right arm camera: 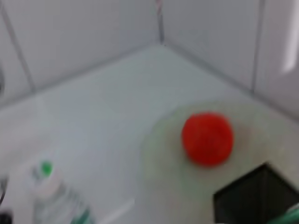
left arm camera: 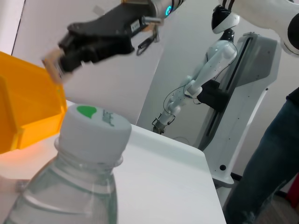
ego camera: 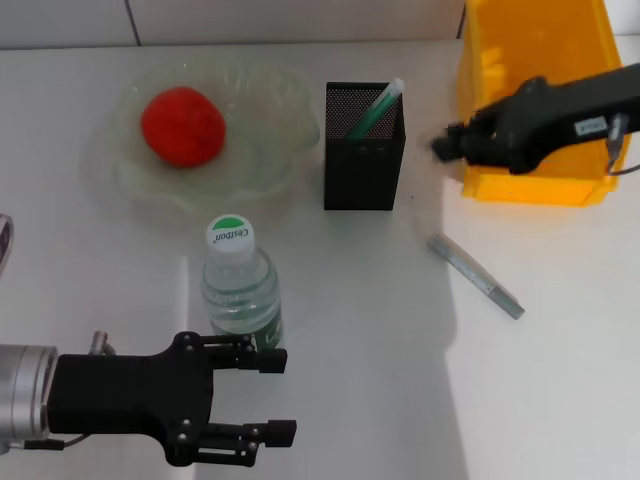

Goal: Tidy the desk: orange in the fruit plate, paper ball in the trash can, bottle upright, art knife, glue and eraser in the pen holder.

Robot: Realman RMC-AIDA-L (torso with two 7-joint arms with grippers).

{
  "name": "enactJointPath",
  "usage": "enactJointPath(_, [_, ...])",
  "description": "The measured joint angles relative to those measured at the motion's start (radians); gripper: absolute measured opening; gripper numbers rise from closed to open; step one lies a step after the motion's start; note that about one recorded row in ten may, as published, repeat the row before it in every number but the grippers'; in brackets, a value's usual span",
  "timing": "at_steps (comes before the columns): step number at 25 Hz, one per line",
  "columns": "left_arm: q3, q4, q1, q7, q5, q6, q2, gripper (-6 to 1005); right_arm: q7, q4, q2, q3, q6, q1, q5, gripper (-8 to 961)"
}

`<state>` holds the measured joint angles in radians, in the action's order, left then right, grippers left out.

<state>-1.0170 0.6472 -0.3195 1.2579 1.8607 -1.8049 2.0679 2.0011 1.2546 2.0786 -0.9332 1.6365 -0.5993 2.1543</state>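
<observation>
Head view first: the orange [ego camera: 182,125] is sitting in the clear fruit plate [ego camera: 275,150] at the back left of the white tabletop [ego camera: 380,350]. The black mesh pen holder [ego camera: 364,165] stands just beside the plate, with a green-and-white glue stick [ego camera: 378,108] leaning inside it. The water bottle [ego camera: 241,285] is upright, near the front, green dot on its white cap. The left end effector [ego camera: 280,397] is low at the front, just beside the bottle's base, fingers spread and holding nothing. The grey art knife [ego camera: 476,275] lies flat on the tabletop, right of the pen holder and apart from it. The yellow trash can [ego camera: 530,60] is at the back right, and the right end effector [ego camera: 445,145] hangs in front of its near-left corner; can't tell from here how its fingers stand.

Left wrist view: the bottle's cap [left arm camera: 93,128] fills the foreground, yellow bin [left arm camera: 28,107] behind it, and the right end effector [left arm camera: 56,67] up above looks clamped on a small pale block, probably the eraser [left arm camera: 52,66].

Right wrist view: pretty blurry, but the orange [right arm camera: 208,138] is in the plate [right arm camera: 159,158], the bottle [right arm camera: 56,196] stands off to the side, and a corner of the pen holder [right arm camera: 252,196] shows.
</observation>
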Motion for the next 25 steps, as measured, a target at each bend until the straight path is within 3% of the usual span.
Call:
enactJointPath(3, [0.0, 0.0, 0.0, 0.0, 0.0, -0.001, 0.001, 740, -0.081, -0.111, 0.0, 0.119, -0.113, 0.036, -0.188, 153])
enactJointPath(7, [0.0, 0.0, 0.001, -0.005, -0.002, -0.004, 0.001, 740, -0.218, -0.279, 0.001, 0.143, -0.239, 0.056, -0.344, 160])
enactJointPath(8, [-0.001, -0.001, 0.001, -0.012, -0.002, -0.006, 0.002, 740, -0.287, -0.383, 0.002, 0.14, -0.288, 0.042, -0.394, 162])
enactJointPath(9, [-0.001, -0.001, 0.001, -0.012, -0.002, -0.006, 0.002, 740, -0.287, -0.383, 0.002, 0.14, -0.288, 0.042, -0.394, 164])
enactJointPath(14, [0.0, -0.018, -0.007, -0.039, -0.01, -0.013, 0.001, 740, -0.46, -0.635, 0.001, 0.137, -0.36, -0.039, -0.504, 173])
enactJointPath(19, [-0.001, -0.023, -0.011, -0.039, -0.011, -0.013, 0.001, 740, -0.488, -0.732, 0.001, 0.135, -0.412, -0.102, -0.499, 183])
enactJointPath(25, [-0.002, -0.023, -0.013, -0.039, -0.012, -0.013, 0.001, 740, -0.469, -0.735, -0.001, 0.101, -0.414, -0.119, -0.482, 194])
